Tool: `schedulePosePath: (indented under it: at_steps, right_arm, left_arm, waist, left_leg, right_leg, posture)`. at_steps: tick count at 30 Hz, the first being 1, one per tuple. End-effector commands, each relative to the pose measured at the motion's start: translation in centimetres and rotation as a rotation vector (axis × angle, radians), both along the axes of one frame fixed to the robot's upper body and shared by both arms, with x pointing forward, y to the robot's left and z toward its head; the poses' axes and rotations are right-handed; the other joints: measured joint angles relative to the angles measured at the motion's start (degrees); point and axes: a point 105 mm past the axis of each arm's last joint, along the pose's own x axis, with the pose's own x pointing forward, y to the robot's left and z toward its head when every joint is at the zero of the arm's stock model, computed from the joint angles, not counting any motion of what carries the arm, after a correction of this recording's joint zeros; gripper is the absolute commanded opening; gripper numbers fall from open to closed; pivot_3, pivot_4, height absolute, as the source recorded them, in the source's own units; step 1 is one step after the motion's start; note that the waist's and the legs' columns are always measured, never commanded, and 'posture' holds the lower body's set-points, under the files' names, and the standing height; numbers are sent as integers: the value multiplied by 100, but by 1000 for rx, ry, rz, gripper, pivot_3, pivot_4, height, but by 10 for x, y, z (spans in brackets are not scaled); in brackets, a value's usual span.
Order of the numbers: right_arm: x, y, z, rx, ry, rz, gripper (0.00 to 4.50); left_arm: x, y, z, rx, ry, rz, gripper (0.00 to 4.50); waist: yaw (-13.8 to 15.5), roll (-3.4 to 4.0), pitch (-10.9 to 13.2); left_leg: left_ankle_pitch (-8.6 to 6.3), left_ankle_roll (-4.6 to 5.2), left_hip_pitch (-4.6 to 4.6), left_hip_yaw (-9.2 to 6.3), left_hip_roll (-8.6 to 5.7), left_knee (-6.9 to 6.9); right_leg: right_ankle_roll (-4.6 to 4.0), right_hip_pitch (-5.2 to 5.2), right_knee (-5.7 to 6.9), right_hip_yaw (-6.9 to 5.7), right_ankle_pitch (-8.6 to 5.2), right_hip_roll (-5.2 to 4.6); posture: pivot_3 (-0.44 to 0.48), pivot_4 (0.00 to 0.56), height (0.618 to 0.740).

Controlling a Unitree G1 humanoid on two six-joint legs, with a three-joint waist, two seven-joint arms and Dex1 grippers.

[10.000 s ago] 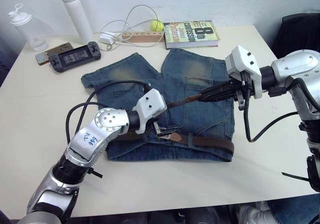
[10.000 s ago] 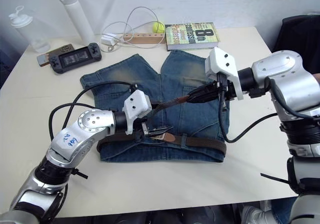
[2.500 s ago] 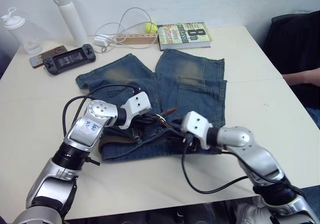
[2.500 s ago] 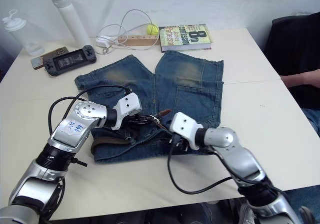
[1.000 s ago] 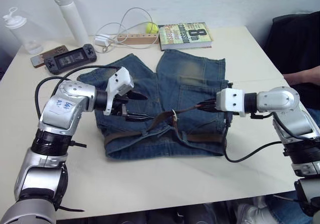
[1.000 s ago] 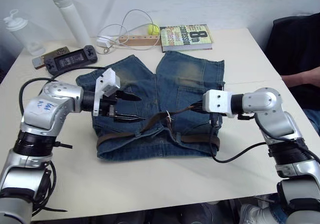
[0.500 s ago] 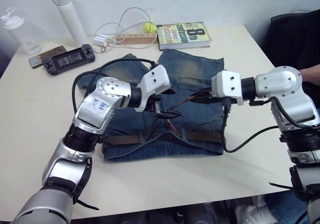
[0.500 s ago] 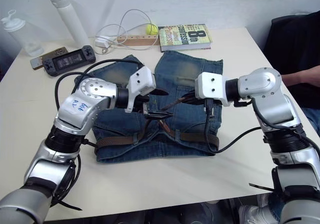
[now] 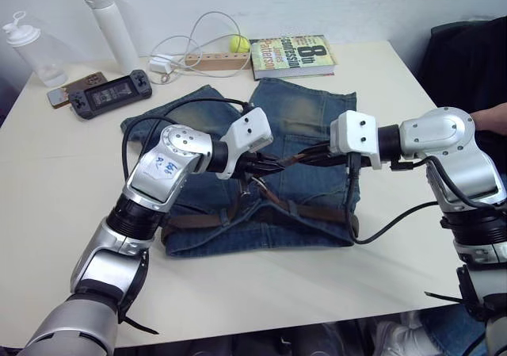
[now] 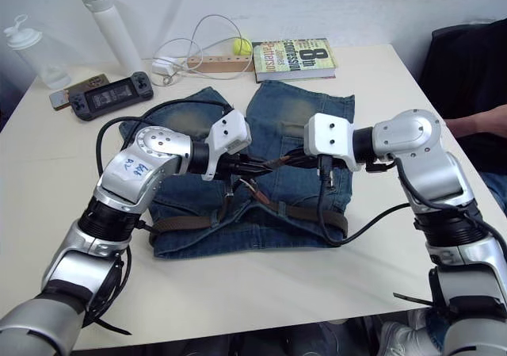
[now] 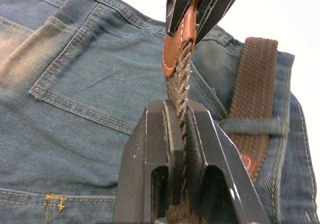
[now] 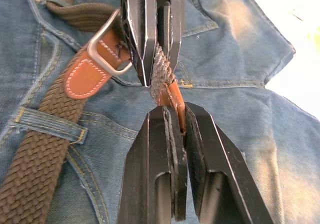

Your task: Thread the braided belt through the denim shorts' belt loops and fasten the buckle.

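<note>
Both hands are clamping the braided belt (image 9: 317, 212): right hand (image 12: 176, 115) gripping its tan tip, left hand (image 11: 178, 115) pinching the weave; I am keeping it taut toward the buckle (image 12: 106, 45)

The left arm is reached forward and bent at the elbow, its wrist turned toward the right arm. The left gripper (image 11: 178, 126) is clamped with both black fingers pressed against the woven part of the dark-brown braided belt (image 11: 179, 79). The right arm is folded inward across the front, forearm held level. The right gripper (image 12: 177, 121) is closed on the belt's tan leather tip. The two grippers are held nose to nose, nearly touching.
</note>
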Motion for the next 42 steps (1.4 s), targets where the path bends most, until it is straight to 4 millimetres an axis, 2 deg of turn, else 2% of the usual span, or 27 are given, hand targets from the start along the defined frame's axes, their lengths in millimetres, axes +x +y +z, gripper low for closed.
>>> schedulePosePath:
  at_steps: [1, 3, 4, 8, 11, 15, 17, 20, 24, 26, 28, 29, 33, 34, 35, 39, 41, 42]
  right_arm:
    - [-1, 5, 15, 53, -53, -14, 1068]
    - [-9, 2, 18, 59, -6, -12, 1929]
    - [-15, 0, 20, 75, 31, -14, 2512]
    - [-34, -8, 30, 175, 183, -45, 4413]
    - [-38, -10, 35, 333, 297, -89, 4464]
    - [-41, -5, 20, 457, 443, -124, 4464]
    - [-41, -1, 12, 477, 488, -138, 4464]
    - [-38, 8, -3, 507, 584, -166, 4464]
    - [-37, 17, -3, 581, 702, -145, 4464]
    - [-30, 22, 0, 641, 746, -151, 3947]
    - [-25, 27, 0, 676, 783, -163, 3225]
    - [-24, 30, -2, 687, 804, -164, 2646]
    - [-21, 43, -15, 705, 856, -178, 793]
    - [-21, 49, -21, 711, 877, -176, 164]
    - [-22, 55, -27, 709, 891, -171, 32]
    - [-27, 72, -44, 687, 913, -155, 32]
    - [-31, 76, -59, 613, 904, -163, 32]
    - [-33, 79, -73, 564, 914, -181, 32]
  left_arm:
    - [-5, -6, 33, -104, -32, -29, 0]
    - [3, 2, 22, -66, -5, 44, 0]
    - [9, 7, 15, -43, 7, 95, 0]
    - [15, 16, 11, -155, 155, 237, 0]
    - [12, 22, 9, -270, 302, 323, 0]
    - [27, 52, 20, -541, 422, 572, 0]
    - [24, 55, 26, -667, 500, 596, 0]
    - [0, 35, 28, -803, 645, 461, 0]
    - [-18, 21, 20, -793, 663, 396, 0]
    - [-21, 18, 16, -780, 666, 396, 0]
    - [-21, 19, 17, -779, 664, 405, 0]
    - [-19, 21, 18, -790, 663, 419, 0]
    - [-17, 27, 22, -805, 662, 431, 0]
    - [-17, 29, 22, -803, 660, 434, 0]
    - [-18, 30, 21, -797, 658, 437, 0]
    - [-19, 30, 20, -802, 669, 436, 0]
    - [-19, 30, 20, -814, 680, 438, 0]
    - [-19, 28, 19, -816, 688, 440, 0]
  waist:
    - [-3, 0, 0]
    - [-6, 0, 0]
    - [-5, 1, 0]
    - [26, 0, 0]
    - [40, 0, 0]
    - [60, -1, 0]
    - [69, -1, 0]
    - [118, -2, 0]
    - [127, -4, -1]
    - [119, -4, -2]
    - [115, -4, -2]
    - [118, -4, -2]
    - [116, -4, -2]
    - [114, -4, -2]
    - [106, -4, -2]
    - [87, -4, -2]
    - [84, -3, -2]
    - [78, -3, -2]
  left_leg:
    - [0, 0, 0, 0, 0, 0]
    - [0, 0, 0, 0, 0, 0]
    - [0, 0, 0, 0, 0, -1]
    - [0, 0, -1, 0, 0, -1]
    - [0, 0, -1, -1, 1, 0]
    - [0, 0, -2, 0, 2, 6]
    - [0, 0, -2, 1, 2, 5]
    - [0, 0, -4, 3, 1, 5]
    - [-1, -1, -4, 3, 1, 5]
    - [-1, -1, 0, 3, 1, 4]
    - [-1, -2, 2, 4, 1, 5]
    - [0, -3, 2, 3, 1, 5]
    - [0, -3, 2, 3, 0, 2]
    - [0, -3, 2, 3, 0, 1]
    - [0, -3, 2, 3, 0, 1]
    - [0, -4, 3, 3, 1, 1]
    - [0, -4, 3, 3, 0, 2]
    - [0, -4, 4, 3, 0, 2]
  right_leg:
    - [0, 0, 0, 1, 0, 0]
    - [0, 0, 1, 0, 0, 0]
    - [0, -1, 0, 1, 0, 0]
    - [0, -1, 1, 1, 0, 0]
    - [0, 0, 1, 1, 0, 0]
    - [0, -1, 9, 2, 0, 1]
    - [0, -2, 10, 2, 0, 1]
    - [1, -4, 9, 2, 0, -1]
    - [2, -1, 6, 0, 1, -1]
    - [2, -1, 10, 2, 1, -1]
    - [1, -1, 11, 3, 1, -1]
    - [1, -1, 11, 2, 1, 0]
    - [1, -1, 7, 2, 1, 0]
    - [1, -1, 6, 2, 1, 0]
    - [1, -1, 6, 1, 1, 0]
    - [1, -1, 9, 2, 1, 2]
    - [1, -2, 8, 2, 1, 1]
    - [1, -1, 8, 2, 1, 1]
  posture:
    - [0, 150, 734]
    - [0, 150, 734]
    - [0, 150, 734]
    - [0, 150, 734]
    - [0, 150, 734]
    - [0, 150, 734]
    - [0, 150, 734]
    - [0, 150, 734]
    - [0, 150, 734]
    - [0, 150, 734]
    - [0, 150, 734]
    - [0, 150, 734]
    - [0, 150, 734]
    - [0, 150, 734]
    - [0, 150, 734]
    - [0, 150, 734]
    - [0, 150, 734]
    - [0, 150, 734]
